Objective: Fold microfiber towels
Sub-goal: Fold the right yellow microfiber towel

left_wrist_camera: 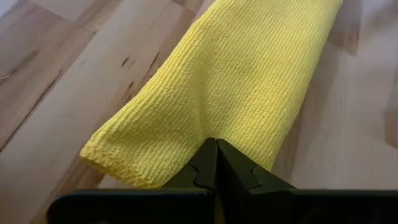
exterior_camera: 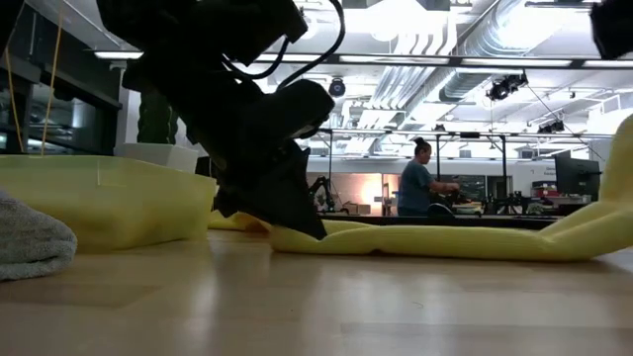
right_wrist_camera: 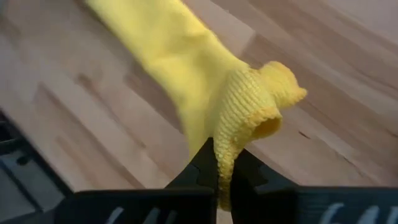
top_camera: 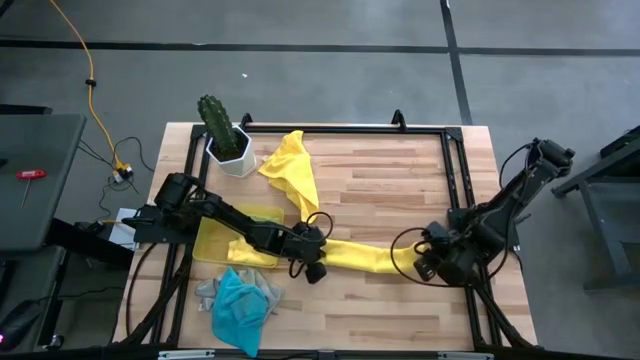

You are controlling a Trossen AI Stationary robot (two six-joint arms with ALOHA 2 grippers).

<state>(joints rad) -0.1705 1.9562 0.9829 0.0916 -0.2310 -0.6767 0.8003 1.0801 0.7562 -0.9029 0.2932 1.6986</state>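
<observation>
A yellow microfiber towel, gathered into a long strip, stretches across the wooden table between my two grippers. My left gripper is shut on its left end, low at the table. My right gripper is shut on its right end, which rises off the table. A second yellow towel lies crumpled at the far left. A turquoise towel lies on a grey towel at the near left. My left gripper pinches the strip's left end between its two shut fingers, a little in from the hemmed edge. The fingers slant down from the table's left, along the strip. That end lies on the table. My right gripper pinches the strip's bunched right end between its two fingers, with several gathered layers and a small tuft past them. The fingers come steeply from above. This end is lifted clear and the strip slopes down from it to the table.
A cactus in a white pot stands at the far left corner. A translucent yellow tray lies under my left arm. A black rail frame borders the table. A person stands far off in the room behind.
</observation>
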